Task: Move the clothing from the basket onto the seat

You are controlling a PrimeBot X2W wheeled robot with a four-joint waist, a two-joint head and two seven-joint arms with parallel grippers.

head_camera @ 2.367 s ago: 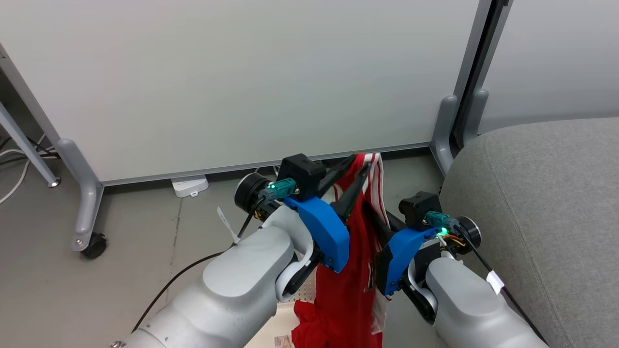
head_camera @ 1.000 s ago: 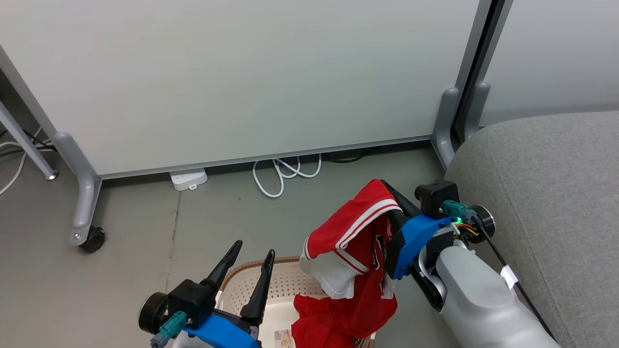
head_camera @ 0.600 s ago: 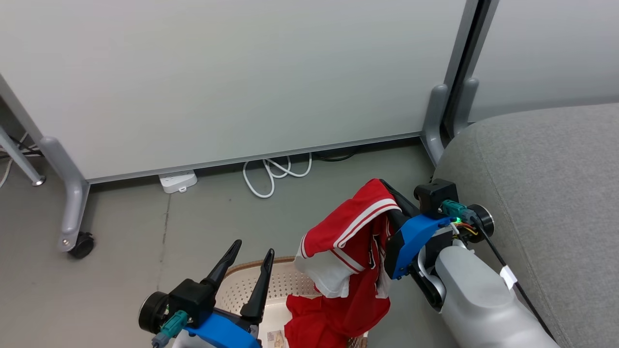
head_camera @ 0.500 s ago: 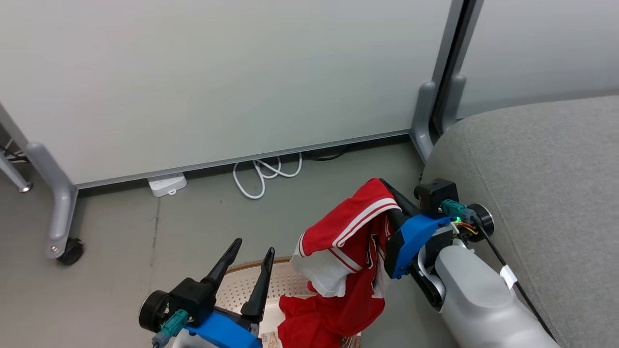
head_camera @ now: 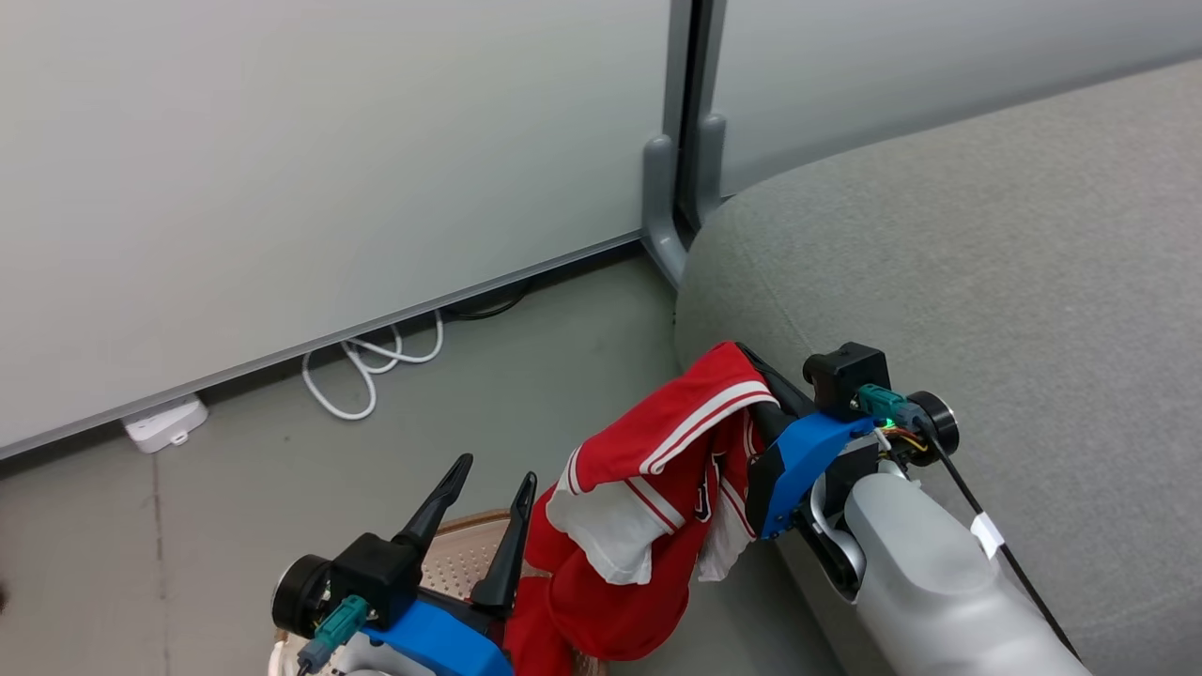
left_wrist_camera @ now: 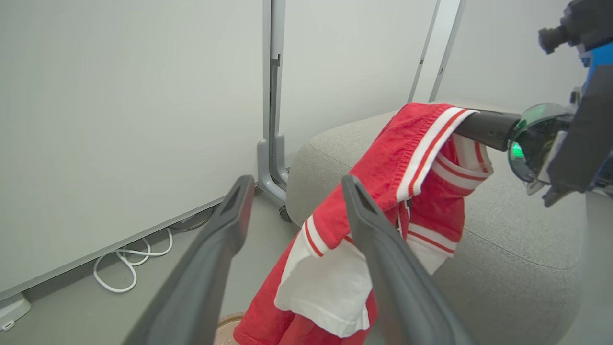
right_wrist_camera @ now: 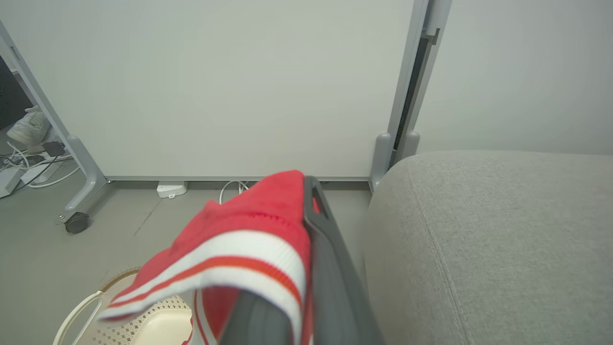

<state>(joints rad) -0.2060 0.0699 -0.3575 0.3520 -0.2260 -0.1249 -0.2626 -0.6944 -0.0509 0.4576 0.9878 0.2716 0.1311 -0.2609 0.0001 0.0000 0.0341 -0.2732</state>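
The red clothing (head_camera: 657, 441) with white striped trim hangs from my right gripper (head_camera: 751, 361), which is shut on its upper hem. Its lower folds trail down over the cream basket (head_camera: 460, 540) at the bottom of the head view. The right wrist view has the clothing (right_wrist_camera: 249, 225) draped across my right gripper (right_wrist_camera: 306, 191), above the basket (right_wrist_camera: 119, 306). The grey seat (head_camera: 986, 235) lies just right of that gripper. My left gripper (head_camera: 496, 469) stands open over the basket with nothing in it; in its wrist view the left gripper (left_wrist_camera: 297, 184) points at the hanging clothing (left_wrist_camera: 412, 148).
White partition panels meet at a grey post foot (head_camera: 662, 235) beside the seat's far corner. A coiled white cable (head_camera: 371, 366) and a white power strip (head_camera: 167, 422) lie on the grey floor along the panel. A castered panel foot (right_wrist_camera: 76, 223) stands at the far left.
The head view has swung right: the seat now takes up much more of it, and the panels, cable and basket have slid left. Both grippers keep their state, the right still holding the clothing.
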